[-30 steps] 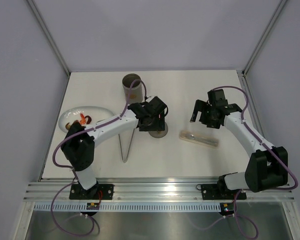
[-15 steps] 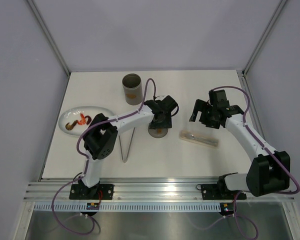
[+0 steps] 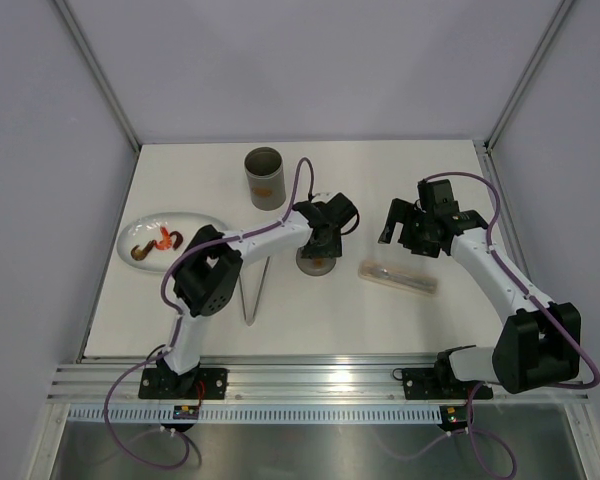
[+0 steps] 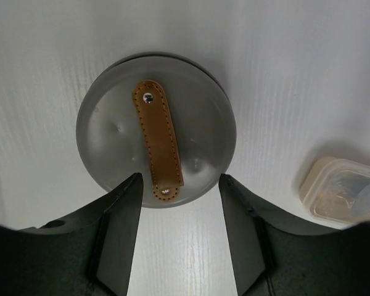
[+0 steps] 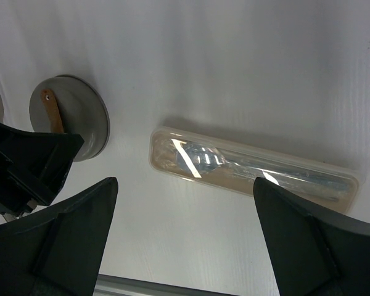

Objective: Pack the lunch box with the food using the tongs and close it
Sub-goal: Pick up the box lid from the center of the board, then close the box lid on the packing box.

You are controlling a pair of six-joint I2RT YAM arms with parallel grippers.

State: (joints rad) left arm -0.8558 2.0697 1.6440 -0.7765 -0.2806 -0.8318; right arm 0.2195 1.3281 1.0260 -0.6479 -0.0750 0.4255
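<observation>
The lunch box (image 3: 265, 178), a tall grey canister, stands open at the back of the table. Its round grey lid (image 3: 315, 263) (image 4: 156, 145) lies flat, with the tan strip handle (image 4: 157, 139) on top. My left gripper (image 3: 326, 238) (image 4: 179, 185) hovers over the lid's near edge, open, its jaws on either side of the strap's end and touching nothing. The silver tongs (image 3: 254, 288) lie on the table left of the lid. Orange and red food (image 3: 158, 243) sits on the white plate (image 3: 195, 222). My right gripper (image 3: 412, 230) (image 5: 185, 191) hangs open and empty.
A flat clear plastic cutlery case lies right of the lid, below the right gripper. The left arm's forearm passes above the tongs. The table's metal rail (image 3: 320, 380) runs along the near edge.
The left arm has swung its elbow in and carried its gripper slightly right, uncovering more of the lid, and its jaws have narrowed. The right arm has stayed put.
</observation>
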